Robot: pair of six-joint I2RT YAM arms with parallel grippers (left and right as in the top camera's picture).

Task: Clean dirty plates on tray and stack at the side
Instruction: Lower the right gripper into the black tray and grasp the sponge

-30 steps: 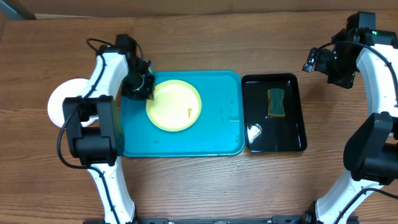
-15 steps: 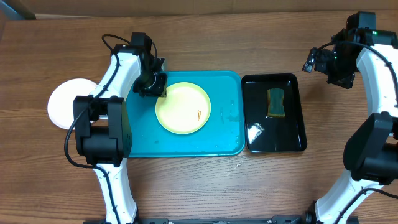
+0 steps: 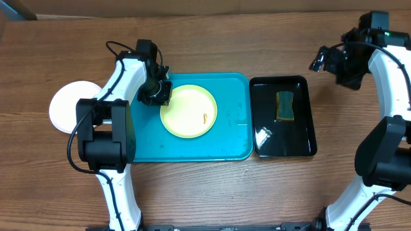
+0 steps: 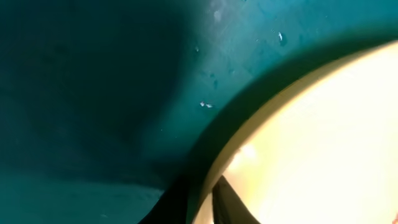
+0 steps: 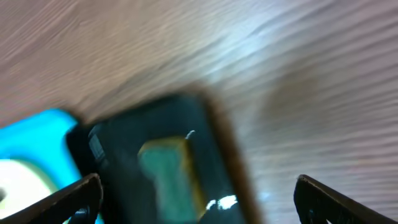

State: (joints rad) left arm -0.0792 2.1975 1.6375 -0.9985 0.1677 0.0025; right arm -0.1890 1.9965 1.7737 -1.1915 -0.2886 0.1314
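Observation:
The pale yellow-green plate [image 3: 189, 110] lies on the turquoise tray [image 3: 231, 138], near its middle, with a small orange-brown smear right of the plate's centre. My left gripper [image 3: 159, 95] is shut on the plate's left rim; in the left wrist view my fingers [image 4: 202, 208] pinch the rim of the plate [image 4: 323, 143] over the tray floor [image 4: 93, 93]. A white plate [image 3: 67, 106] sits on the table left of the tray. My right gripper [image 3: 331, 64] is open and empty, raised near the black tray's back right.
A glossy black tray [image 3: 302, 144] with a green-and-yellow sponge [image 3: 285, 105] stands right of the turquoise tray. It shows blurred in the right wrist view [image 5: 112, 162] between my open fingers [image 5: 199, 205]. Water drops dot the turquoise tray.
My left gripper dragged the yellow-green plate to the right on the tray, then nearly stopped. My right gripper shifted slightly left.

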